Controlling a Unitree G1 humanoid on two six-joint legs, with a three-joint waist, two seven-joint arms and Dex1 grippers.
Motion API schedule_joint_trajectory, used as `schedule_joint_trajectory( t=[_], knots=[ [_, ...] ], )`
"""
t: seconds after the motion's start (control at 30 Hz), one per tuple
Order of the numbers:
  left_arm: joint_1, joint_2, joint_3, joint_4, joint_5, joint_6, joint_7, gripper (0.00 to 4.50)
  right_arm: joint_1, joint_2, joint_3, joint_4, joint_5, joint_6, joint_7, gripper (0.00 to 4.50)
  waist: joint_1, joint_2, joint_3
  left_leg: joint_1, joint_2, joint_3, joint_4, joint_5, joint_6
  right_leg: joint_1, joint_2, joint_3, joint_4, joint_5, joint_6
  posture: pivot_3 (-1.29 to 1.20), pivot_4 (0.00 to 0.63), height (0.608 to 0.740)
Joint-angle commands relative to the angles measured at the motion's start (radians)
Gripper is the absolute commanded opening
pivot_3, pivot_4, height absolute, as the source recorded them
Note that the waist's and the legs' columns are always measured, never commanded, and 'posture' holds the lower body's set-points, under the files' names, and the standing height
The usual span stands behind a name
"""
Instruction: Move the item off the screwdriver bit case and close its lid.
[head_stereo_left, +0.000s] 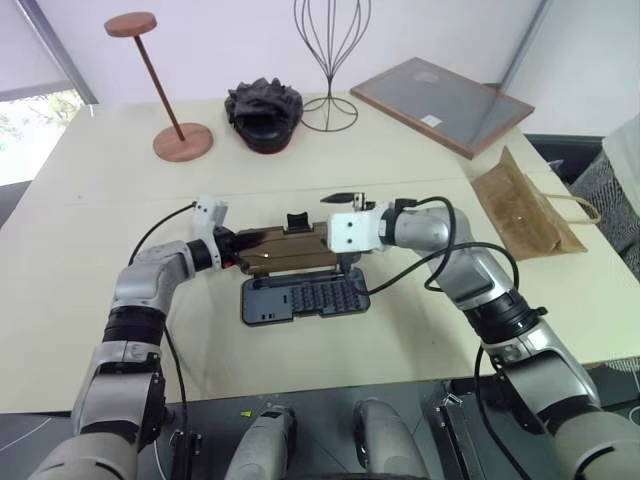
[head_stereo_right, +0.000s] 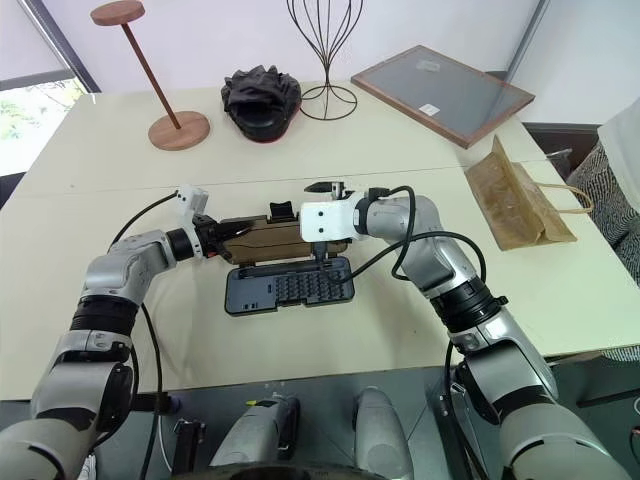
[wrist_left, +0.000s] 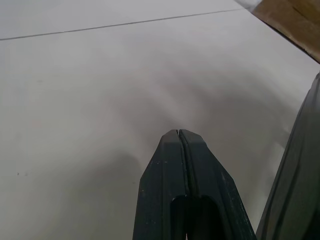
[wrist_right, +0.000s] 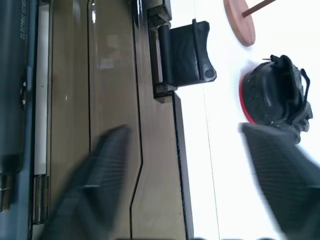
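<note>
The screwdriver bit case (head_stereo_left: 262, 303) lies open in the middle of the table, rows of bits showing. Its smoky brown lid (head_stereo_left: 290, 252) stands raised along the case's far edge, with the black latch tab (head_stereo_left: 297, 220) on top. My left gripper (head_stereo_left: 238, 250) is shut with nothing between its fingers (wrist_left: 170, 150), its tips against the lid's left end. My right gripper (head_stereo_right: 322, 222) is open at the lid's right end, one finger (wrist_right: 107, 150) over the lid face and the other beyond its edge. The brown paper bag (head_stereo_left: 520, 212) lies flat far right, off the case.
Along the back stand a wooden disc stand (head_stereo_left: 182, 141), a lumpy black object (head_stereo_left: 263, 115), a wire stand (head_stereo_left: 330, 110) and a wood-framed grey panel (head_stereo_left: 440, 105). The table's front edge runs beneath my arms.
</note>
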Motion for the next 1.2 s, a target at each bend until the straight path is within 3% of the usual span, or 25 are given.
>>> schedule_joint_trajectory(
  t=[0.03, 0.23, 0.67, 0.8, 0.93, 1.2],
  knots=[
    [0.001, 0.014, 0.009, -0.032, 0.005, -0.017, -0.011, 0.00, -0.037, -0.041, -0.058, -0.085, 0.084, 0.118, 0.111, 4.48, 0.001, 0.000, 0.000, 0.000, 0.000, 0.000, 0.000, 0.000, 0.000, 0.000, 0.000, 0.000, 0.000, 0.000, 0.000, 0.00, 0.150, 0.740],
    [0.031, 0.049, 0.014, -0.119, -0.032, 0.045, -0.052, 0.00, -0.052, -0.094, -0.217, -0.223, 0.260, 0.400, 0.188, 4.48, -0.001, 0.000, 0.000, 0.000, 0.000, 0.000, 0.000, 0.000, 0.000, 0.000, 0.000, 0.000, 0.000, 0.000, 0.000, 0.00, 0.150, 0.740],
    [0.149, 0.263, 0.035, -0.483, -0.207, 0.332, -0.212, 0.00, 0.006, -0.230, -0.289, -0.228, 0.322, 0.479, 0.110, 4.48, 0.000, 0.000, 0.000, -0.001, 0.002, 0.000, 0.000, 0.000, 0.000, 0.000, -0.001, 0.000, -0.001, 0.000, 0.000, 0.00, 0.150, 0.740],
    [0.180, 0.304, 0.045, -0.577, -0.276, 0.413, -0.222, 0.00, 0.020, -0.232, -0.280, -0.235, 0.339, 0.490, 0.093, 4.48, 0.001, 0.000, 0.001, -0.001, 0.002, 0.000, 0.000, 0.000, 0.001, 0.000, -0.001, 0.000, -0.001, 0.000, 0.000, 0.00, 0.150, 0.740],
    [0.313, 0.399, 0.004, -0.730, -0.292, 0.418, -0.291, 0.00, 0.045, -0.215, -0.276, -0.246, 0.366, 0.544, 0.072, 4.48, -0.003, 0.001, 0.001, 0.000, 0.003, 0.001, -0.001, -0.001, 0.001, 0.000, -0.001, 0.001, -0.002, 0.000, 0.000, 0.00, 0.150, 0.740],
    [0.369, 0.426, -0.039, -0.737, -0.258, 0.362, -0.301, 0.00, 0.065, -0.148, -0.272, -0.319, 0.451, 0.714, 0.021, 4.48, 0.009, 0.001, 0.002, -0.001, 0.003, 0.001, -0.001, -0.001, 0.002, 0.000, -0.002, 0.001, -0.002, -0.001, -0.001, 0.00, 0.150, 0.740]
  ],
)
